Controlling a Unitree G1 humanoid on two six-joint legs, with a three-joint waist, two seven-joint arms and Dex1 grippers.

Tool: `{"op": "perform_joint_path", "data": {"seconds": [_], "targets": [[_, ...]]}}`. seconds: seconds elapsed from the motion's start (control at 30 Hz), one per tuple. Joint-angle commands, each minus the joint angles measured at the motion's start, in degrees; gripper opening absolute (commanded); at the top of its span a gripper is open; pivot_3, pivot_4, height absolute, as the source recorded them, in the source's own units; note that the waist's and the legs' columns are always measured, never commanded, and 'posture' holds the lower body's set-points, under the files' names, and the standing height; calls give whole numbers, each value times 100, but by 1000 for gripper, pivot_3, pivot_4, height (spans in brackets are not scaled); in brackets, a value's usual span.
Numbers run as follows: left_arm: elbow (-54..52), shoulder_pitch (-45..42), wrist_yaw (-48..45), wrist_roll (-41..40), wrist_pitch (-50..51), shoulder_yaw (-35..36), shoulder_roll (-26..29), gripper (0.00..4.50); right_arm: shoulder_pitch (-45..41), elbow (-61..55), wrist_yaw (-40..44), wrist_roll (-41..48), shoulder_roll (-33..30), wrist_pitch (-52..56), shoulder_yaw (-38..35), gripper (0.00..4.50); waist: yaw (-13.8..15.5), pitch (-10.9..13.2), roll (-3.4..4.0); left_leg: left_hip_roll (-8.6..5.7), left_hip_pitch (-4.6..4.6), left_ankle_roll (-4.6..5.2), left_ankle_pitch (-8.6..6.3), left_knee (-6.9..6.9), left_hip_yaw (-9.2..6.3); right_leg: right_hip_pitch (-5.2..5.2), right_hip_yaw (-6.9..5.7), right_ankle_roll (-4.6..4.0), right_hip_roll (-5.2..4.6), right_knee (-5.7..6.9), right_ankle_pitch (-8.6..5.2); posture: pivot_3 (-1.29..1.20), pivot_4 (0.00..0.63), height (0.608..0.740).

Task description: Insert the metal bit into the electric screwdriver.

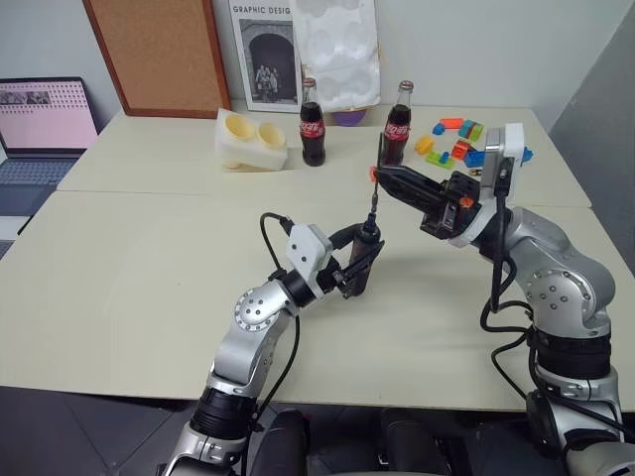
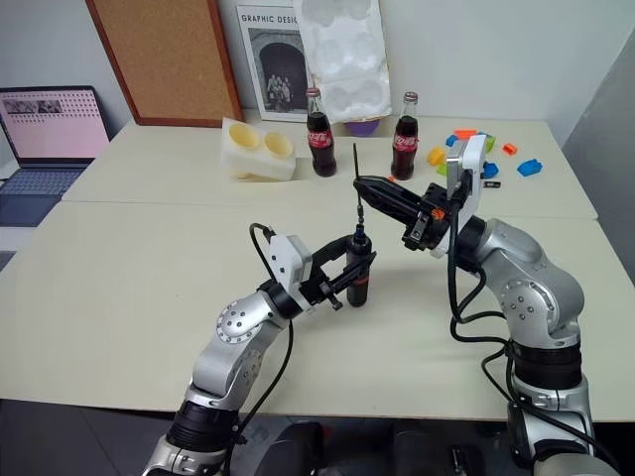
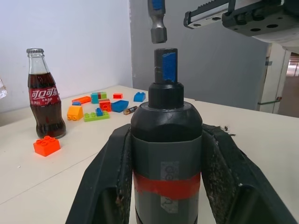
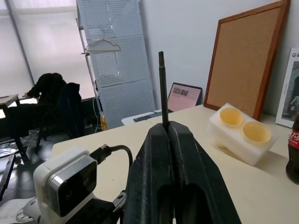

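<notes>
Two arms with rounded silver-grey shells, joined by black rings at elbow and shoulder. Each wrist carries a white box-shaped camera housing fed by a looping black cable. Left tool [image 1: 359,260] and right tool [image 1: 389,178]: each two long black fingers, scuffed on the inner faces. Small orange fittings on the right wrist.

We note the metal bit [image 4: 162,88] as dull grey steel; the electric screwdriver [image 3: 166,154] is matt black plastic, red-banded.
</notes>
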Motion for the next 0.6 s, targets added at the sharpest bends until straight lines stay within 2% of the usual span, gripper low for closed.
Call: {"op": "perform_joint_path", "data": {"seconds": [0.03, 0.6], "targets": [[-76, -39, 9, 18, -124, -10, -11, 1658, -75, -88, 52, 21, -5, -117, -11, 0, 0, 0, 0, 0, 0, 0, 0, 0, 0, 0, 0, 0, 0, 0, 0, 0, 150, 740], [-16, -81, -11, 19, -154, -16, -19, 1658, 180, -382, 136, 195, -98, 86, 80, 0, 0, 0, 0, 0, 0, 0, 0, 0, -1, 0, 0, 0, 0, 0, 0, 0, 150, 740]]}}
